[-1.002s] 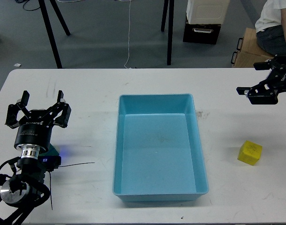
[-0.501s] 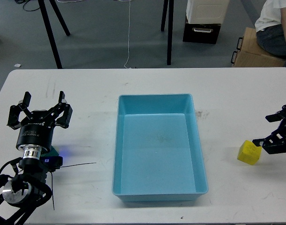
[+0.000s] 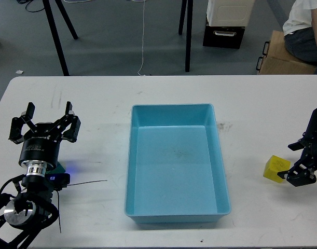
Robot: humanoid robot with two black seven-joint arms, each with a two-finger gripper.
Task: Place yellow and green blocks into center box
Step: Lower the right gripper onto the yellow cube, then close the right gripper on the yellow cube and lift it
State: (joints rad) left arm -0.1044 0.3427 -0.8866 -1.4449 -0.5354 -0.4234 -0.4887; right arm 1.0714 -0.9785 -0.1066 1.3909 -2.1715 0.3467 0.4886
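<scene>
One light-blue box [image 3: 177, 166] sits in the middle of the white counter [image 3: 106, 93], a shallow rectangular tray with raised walls — nothing lies inside it, only its bare floor showing.

One yellow block [image 3: 275, 167] is in view, a small cube resting on the counter well to the right of the box. It looks slightly tilted, with a lighter top face and a shaded side.

Two pincers are visible. The right pincer [image 3: 299, 176] hangs low just beside the yellow block's right side, possibly touching it; it is dark and seen partly end-on, so I cannot tell how far its fingers are spread or whether they grip the cube. The left pincer [image 3: 44, 123] hovers over the counter's left side, well apart from the box, its fingers spread wide and holding nothing.
</scene>
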